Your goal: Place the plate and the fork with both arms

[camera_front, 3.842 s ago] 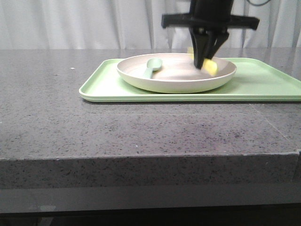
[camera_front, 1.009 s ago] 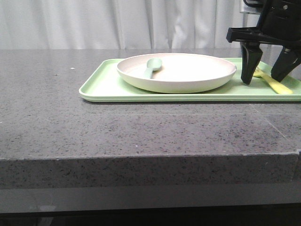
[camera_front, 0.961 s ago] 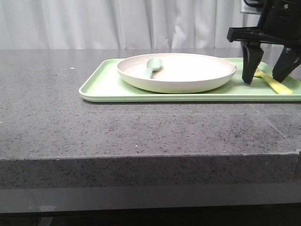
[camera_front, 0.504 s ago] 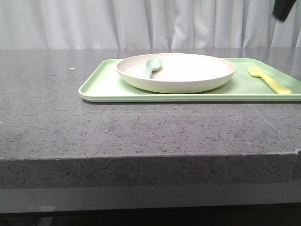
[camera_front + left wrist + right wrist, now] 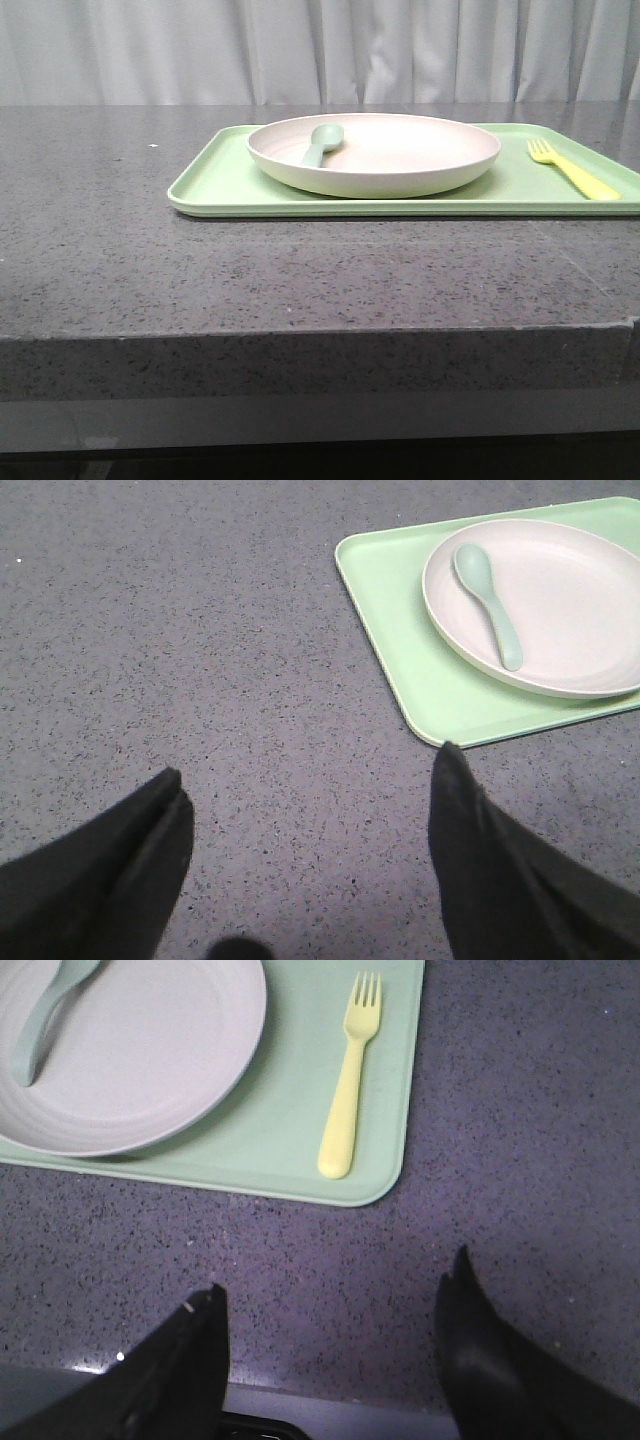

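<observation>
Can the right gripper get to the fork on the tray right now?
Probably yes: the right gripper is open, and the fork lies alone on the tray, clear of the plate.

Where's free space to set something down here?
Bare grey countertop left of the green tray, plus the strip between the tray's front edge and the counter edge. On the tray, a bare patch lies between the plate and the yellow fork. The plate already holds a spoon.
</observation>
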Available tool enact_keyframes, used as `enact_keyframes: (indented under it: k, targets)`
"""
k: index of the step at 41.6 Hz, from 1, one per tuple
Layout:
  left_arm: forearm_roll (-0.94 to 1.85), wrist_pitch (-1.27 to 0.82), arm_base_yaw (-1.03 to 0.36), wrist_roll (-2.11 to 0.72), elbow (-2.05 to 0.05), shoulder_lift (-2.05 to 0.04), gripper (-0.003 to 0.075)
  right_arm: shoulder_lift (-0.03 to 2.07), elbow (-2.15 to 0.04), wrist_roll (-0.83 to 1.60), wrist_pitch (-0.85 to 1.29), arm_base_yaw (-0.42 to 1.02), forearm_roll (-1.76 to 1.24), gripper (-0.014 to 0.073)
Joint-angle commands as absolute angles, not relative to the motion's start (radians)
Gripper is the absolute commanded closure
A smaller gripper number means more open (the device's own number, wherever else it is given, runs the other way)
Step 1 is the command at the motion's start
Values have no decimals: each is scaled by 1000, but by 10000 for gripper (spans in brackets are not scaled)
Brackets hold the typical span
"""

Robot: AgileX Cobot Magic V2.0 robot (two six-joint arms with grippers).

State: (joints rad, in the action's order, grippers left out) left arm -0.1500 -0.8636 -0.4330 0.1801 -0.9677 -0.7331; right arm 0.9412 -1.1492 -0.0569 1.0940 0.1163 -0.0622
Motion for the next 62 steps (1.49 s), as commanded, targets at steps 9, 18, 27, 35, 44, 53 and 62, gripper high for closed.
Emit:
enact_keyframes:
  k: [9,18,27,35,44,53,62]
  targets:
    - [-155,-794,-440,179,-993,-733,227,707,-995,-43,1035,112,-55,126]
    - [-155,-794,-440,179,-993,-733,227,587,-919,-43,986,112,-43,126]
    - [-153,-794,-440,179,-993,-733,227,572,-918,-43,974,112,-43,127]
    - [-153,-794,-440,179,-993,-733,315,572,-918,-43,976,112,-43,159]
    - [-149,-794,-440,179,-993,-733,590,572,-918,-43,976,112,-43,473]
    - [-196,-788,-440,179,-993,-733,738,572,-918,-43,975,112,-43,658]
    - [-213,-795,-440,179,-993,-733,738,572,-918,-43,984,112,-43,662]
